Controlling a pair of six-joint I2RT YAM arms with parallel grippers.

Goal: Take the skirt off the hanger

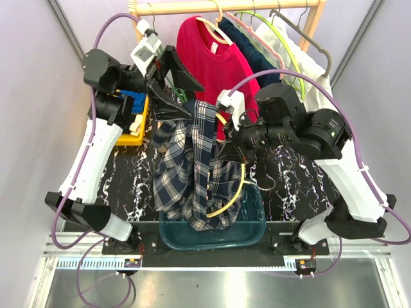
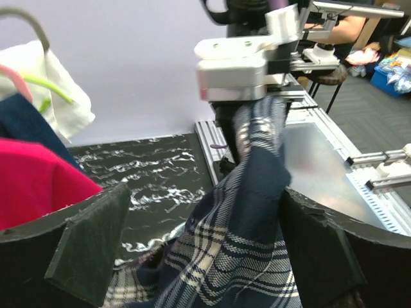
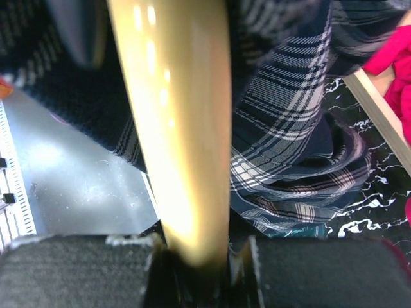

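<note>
While R fingers (image 3: 321, 273) hold yellow hanger (image 3: 170, 128), skirt (image 1: 253, 48) on it, between grippers

Skirt (image 1: 257, 54) in plain view in front of red T-shirt (image 1: 212, 61).

We find the T-shirt (image 1: 205, 58) hanging on the rail (image 1: 225, 8) at the far edge of the table (image 1: 289, 173), with a dark blue garment beside it on the right. In front of them the skirt (image 1: 186, 167) hangs between the left gripper (image 2: 205, 212) and the right gripper (image 1: 226, 151). The right gripper clasps the skirt hanger (image 3: 180, 128), and the skirt's lower end sits in the bin (image 1: 257, 215) at the near edge.
</note>
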